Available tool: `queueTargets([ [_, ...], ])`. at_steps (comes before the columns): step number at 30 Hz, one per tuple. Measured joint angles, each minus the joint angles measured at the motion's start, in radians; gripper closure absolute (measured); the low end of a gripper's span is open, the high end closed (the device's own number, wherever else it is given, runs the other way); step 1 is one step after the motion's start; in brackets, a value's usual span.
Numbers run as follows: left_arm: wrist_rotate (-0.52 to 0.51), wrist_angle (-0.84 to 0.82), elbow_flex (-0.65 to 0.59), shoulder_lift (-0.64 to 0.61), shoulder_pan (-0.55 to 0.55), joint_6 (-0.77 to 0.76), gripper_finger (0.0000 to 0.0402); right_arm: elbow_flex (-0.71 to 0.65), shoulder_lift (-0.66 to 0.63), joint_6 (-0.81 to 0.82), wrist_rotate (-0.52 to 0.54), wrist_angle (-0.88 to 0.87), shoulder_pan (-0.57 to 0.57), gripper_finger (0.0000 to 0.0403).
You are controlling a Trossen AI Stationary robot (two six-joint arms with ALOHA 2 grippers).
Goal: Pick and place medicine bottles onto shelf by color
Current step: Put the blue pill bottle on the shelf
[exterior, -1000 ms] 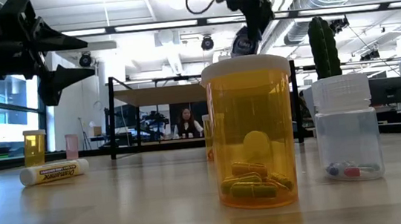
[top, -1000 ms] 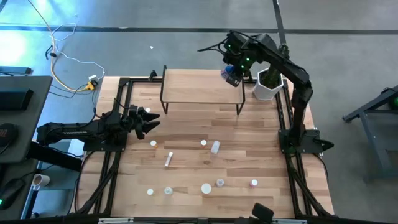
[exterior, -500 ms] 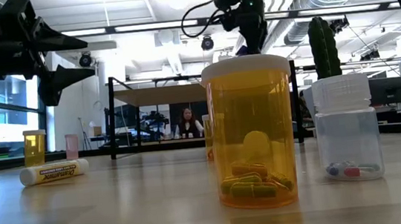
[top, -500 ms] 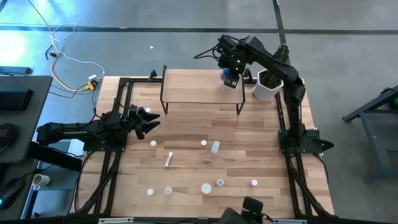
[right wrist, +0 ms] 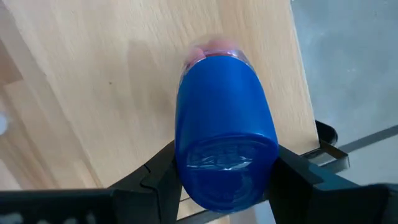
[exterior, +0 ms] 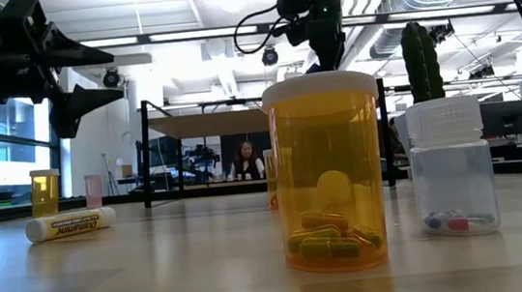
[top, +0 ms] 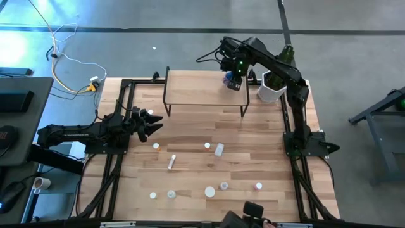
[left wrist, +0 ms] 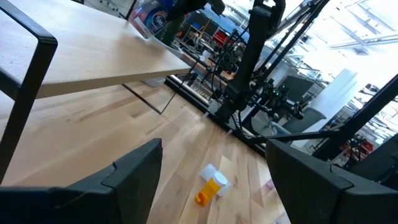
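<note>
**Blue bottle held over the shelf, ready to set down**

The right gripper (top: pixel 233 80) grasps the blue bottle (right wrist: pixel 224 149) above the shelf (top: pixel 196 88), near its far right corner. This looks like the placing step: lower, stand it flat, then release. The left gripper (top: pixel 149 122) waits with fingers spread, well away, over the tabletop (top: pixel 240 171), where small bottles remain scattered.

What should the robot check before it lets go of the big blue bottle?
1. Right gripper shut on the blue bottle: ok.
2. Bottle over the shelf: ok, above its right end.
3. Bottle's bottom touching the shelf top: cannot tell.
4. Bottle upright: not ok, it leans in the left wrist view.
5. Left gripper out of the way: ok, open at the table's left side.
</note>
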Motion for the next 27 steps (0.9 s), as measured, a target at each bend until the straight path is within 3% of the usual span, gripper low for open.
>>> queueTargets([
  [12,0.002,0.000,0.000,0.000,0.000,0.000,0.0126,0.000,0.009,-0.004,0.012,0.001,0.028,0.0231],
  [27,0.003,0.001,0.000,0.000,0.000,0.000,0.0126,0.000,0.011,-0.008,0.027,0.000,0.028,0.0171],
])
